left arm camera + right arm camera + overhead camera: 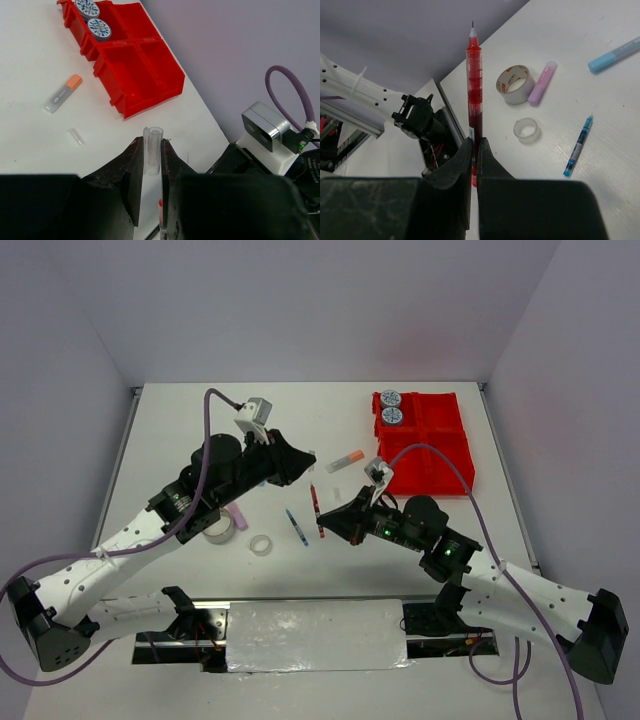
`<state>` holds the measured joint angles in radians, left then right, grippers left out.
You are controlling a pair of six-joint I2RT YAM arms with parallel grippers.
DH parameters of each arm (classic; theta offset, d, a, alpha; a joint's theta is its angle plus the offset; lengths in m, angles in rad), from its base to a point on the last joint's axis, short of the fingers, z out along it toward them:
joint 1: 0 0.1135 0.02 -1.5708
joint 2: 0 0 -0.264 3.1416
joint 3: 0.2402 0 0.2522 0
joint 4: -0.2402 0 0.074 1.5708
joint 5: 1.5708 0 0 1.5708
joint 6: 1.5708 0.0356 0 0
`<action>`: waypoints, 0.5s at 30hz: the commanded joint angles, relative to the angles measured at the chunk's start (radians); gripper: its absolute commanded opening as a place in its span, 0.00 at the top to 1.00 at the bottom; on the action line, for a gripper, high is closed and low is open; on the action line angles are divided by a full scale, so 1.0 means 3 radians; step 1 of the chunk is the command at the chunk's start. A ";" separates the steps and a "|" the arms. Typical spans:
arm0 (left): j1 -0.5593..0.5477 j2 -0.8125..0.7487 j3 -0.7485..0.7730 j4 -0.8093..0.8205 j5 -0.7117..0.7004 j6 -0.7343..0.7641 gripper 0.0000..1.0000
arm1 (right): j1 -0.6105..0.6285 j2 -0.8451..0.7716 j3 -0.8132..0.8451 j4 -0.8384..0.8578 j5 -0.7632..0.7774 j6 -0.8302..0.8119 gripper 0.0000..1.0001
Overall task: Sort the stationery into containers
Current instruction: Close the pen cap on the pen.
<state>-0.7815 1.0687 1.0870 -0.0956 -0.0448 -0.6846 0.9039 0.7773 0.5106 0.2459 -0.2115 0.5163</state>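
My left gripper (300, 468) is shut on a short clear pen cap (152, 149), which stands upright between the jaws in the left wrist view (151, 145). My right gripper (328, 528) is shut on the red pen (316, 508). In the right wrist view (475, 142) the pen (474, 90) sticks out past the jaws, tip bare. The red tray (440, 445) stands at the back right with two blue-patterned tape rolls (390, 398) (393, 417) in its far-left compartment. A blue pen (296, 527), a clear ring (261, 544), a larger tape ring (218, 528), a pink stick (238, 514) and an orange-capped stick (346, 459) lie on the table.
The right wrist view also shows a blue-capped stick (615, 54) on the table. A tiny clear piece (77, 136) lies near the orange-capped stick (63, 93). The two arms meet at mid-table. The table's near edge and a metal rail run along the bottom.
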 commanded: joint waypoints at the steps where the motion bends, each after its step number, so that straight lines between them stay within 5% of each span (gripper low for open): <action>1: 0.0007 -0.0131 -0.0044 0.0497 0.0124 -0.0060 1.00 | 0.0050 0.0022 0.0164 0.0188 0.0178 0.0028 1.00; 15: 0.0007 -0.0213 -0.0177 0.0641 0.0175 -0.0157 1.00 | 0.0081 -0.0034 0.0226 0.0142 0.0306 -0.0049 1.00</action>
<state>-0.7815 1.0180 1.0409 0.0261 -0.0177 -0.7151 0.9188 0.7826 0.5243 0.2462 -0.1371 0.5182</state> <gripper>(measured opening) 0.280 0.039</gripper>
